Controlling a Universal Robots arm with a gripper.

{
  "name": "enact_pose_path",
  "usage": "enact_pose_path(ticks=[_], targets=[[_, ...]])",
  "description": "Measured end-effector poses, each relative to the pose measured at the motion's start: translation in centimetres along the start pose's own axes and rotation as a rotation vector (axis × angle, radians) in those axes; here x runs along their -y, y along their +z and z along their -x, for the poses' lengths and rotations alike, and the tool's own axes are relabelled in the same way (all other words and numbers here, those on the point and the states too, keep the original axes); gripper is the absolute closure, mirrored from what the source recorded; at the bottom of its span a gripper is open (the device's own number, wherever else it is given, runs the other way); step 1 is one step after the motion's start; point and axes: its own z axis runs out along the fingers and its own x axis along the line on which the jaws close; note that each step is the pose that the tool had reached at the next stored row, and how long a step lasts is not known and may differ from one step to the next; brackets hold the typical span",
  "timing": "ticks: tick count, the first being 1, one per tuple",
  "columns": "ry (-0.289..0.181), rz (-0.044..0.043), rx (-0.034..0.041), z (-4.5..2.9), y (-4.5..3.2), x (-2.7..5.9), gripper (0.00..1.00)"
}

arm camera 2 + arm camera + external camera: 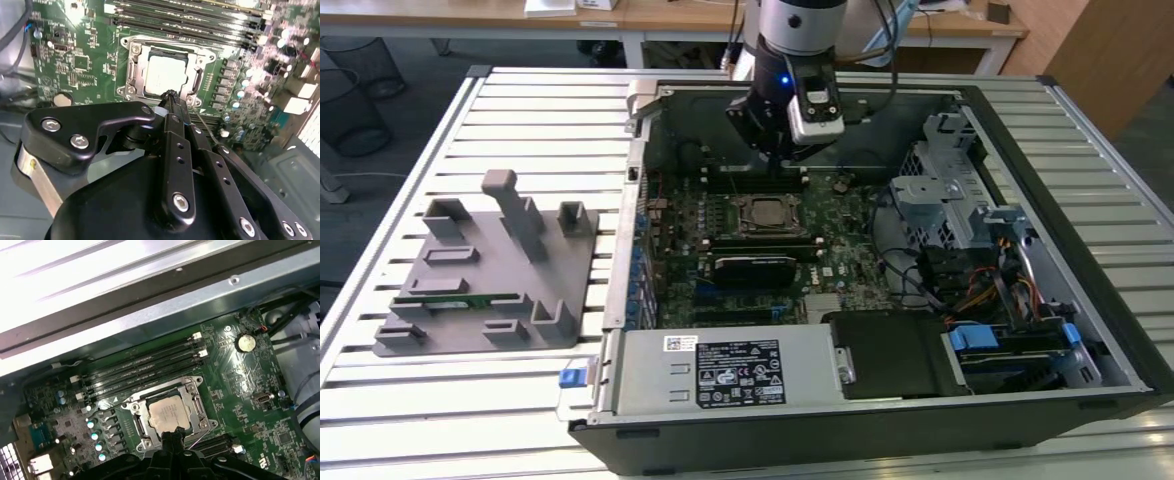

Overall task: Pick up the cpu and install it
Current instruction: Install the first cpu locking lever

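Inside open black computer case (1067, 300) on slatted metal counter (520, 110): small flat square cpu with shiny silver-grey metal top (166, 73) lies seated in metal-framed socket (131, 75) on green motherboard (75, 65). Black two-finger claw (171, 95) hangs just above socket's edge, fingers pressed together, nothing between them. Cpu lies just beyond claw tip, along line claw points; tip over frame edge nearest claw, not over chip centre. Cpu square, no long axis. In first wrist view, cpu (169, 413) between claw tip (174, 433) and row of empty memory slots (140, 365).
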Motion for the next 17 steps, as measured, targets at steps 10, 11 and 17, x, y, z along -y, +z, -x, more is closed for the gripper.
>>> enact_pose_path(ticks=[10,11,17], targets=[[-0.108,-0.0024,0.0068,-0.07,0.31,0.02,0.89],[-0.126,-0.0023,0.0067,-0.06,0.36,0.02,0.89],[-0.185,0.0439,-0.0050,-0.06,0.48,0.02,0.89]])
